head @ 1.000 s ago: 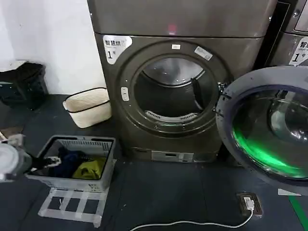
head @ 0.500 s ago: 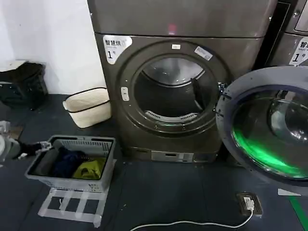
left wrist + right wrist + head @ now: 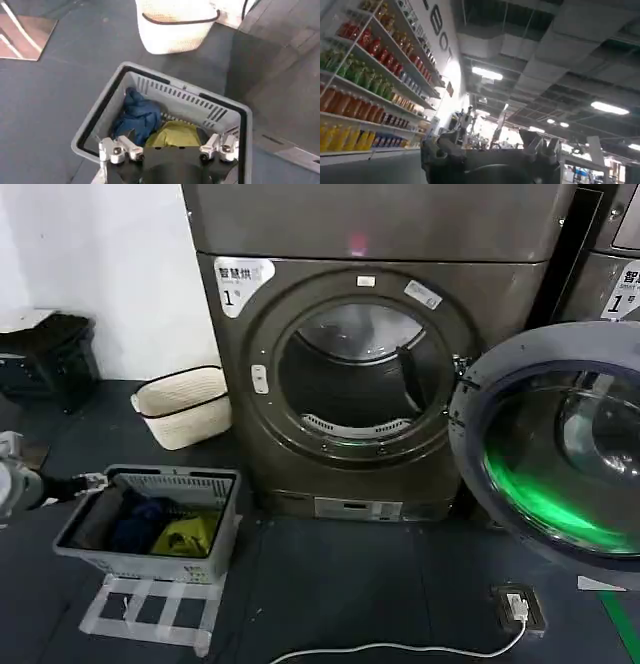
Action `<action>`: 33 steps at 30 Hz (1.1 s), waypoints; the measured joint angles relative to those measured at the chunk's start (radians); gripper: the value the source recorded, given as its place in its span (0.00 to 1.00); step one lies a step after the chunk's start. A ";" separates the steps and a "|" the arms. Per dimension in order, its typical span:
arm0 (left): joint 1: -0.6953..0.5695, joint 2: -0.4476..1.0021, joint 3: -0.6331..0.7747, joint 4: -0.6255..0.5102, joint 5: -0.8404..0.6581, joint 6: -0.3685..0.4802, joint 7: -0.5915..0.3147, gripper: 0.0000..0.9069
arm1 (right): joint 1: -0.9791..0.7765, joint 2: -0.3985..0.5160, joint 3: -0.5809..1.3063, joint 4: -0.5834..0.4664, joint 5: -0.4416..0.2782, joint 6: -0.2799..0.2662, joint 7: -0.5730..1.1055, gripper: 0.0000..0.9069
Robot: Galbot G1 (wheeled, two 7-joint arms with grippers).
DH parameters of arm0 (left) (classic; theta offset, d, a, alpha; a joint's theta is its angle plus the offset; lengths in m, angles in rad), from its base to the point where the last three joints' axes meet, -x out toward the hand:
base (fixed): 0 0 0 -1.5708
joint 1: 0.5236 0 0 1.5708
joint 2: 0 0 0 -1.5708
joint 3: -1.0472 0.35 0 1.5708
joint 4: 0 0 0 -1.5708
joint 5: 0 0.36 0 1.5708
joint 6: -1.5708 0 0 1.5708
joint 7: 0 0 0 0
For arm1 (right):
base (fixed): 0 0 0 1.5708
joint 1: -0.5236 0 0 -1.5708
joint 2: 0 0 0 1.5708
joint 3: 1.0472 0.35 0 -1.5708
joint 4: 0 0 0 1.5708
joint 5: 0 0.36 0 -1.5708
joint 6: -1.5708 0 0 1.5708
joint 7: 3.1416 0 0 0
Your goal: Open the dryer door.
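The dryer door [image 3: 555,449] stands swung wide on its hinge at the right of the drum opening [image 3: 362,374], inner face toward me, its right edge cut off. By my judgement the task is done. My left pincer [image 3: 88,481] lies far to the left, over the rim of the grey laundry basket [image 3: 160,559]; its fingers [image 3: 116,150] are spread and hold nothing. My right pincer [image 3: 492,150] points at a ceiling; its fingers are spread with nothing between them.
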 joint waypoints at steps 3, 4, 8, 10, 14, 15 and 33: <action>-0.014 -0.004 0.011 0.002 0.001 0.000 -0.001 1.00 | 0.000 -0.002 0.001 -0.001 0.002 0.001 0.003 1.00; -0.019 -0.006 0.014 0.002 0.002 0.000 -0.001 1.00 | 0.000 -0.002 0.001 -0.002 0.003 0.005 0.003 1.00; -0.027 -0.010 0.026 0.002 0.011 0.000 0.000 1.00 | -0.002 -0.002 0.001 -0.004 0.003 0.009 0.002 1.00; -0.028 -0.010 0.028 0.002 0.015 0.000 -0.001 1.00 | -0.004 -0.002 0.001 -0.005 0.003 0.013 0.001 1.00; -0.028 -0.010 0.035 -0.001 0.029 0.000 -0.002 1.00 | -0.004 0.000 0.000 -0.005 0.002 0.015 0.000 1.00; -0.028 -0.010 0.038 -0.003 0.037 0.000 -0.002 1.00 | -0.004 0.000 0.000 -0.005 0.002 0.016 0.000 1.00; -0.027 -0.016 0.065 -0.032 0.051 0.000 -0.019 1.00 | -0.004 0.006 0.004 0.007 0.006 0.014 -0.003 1.00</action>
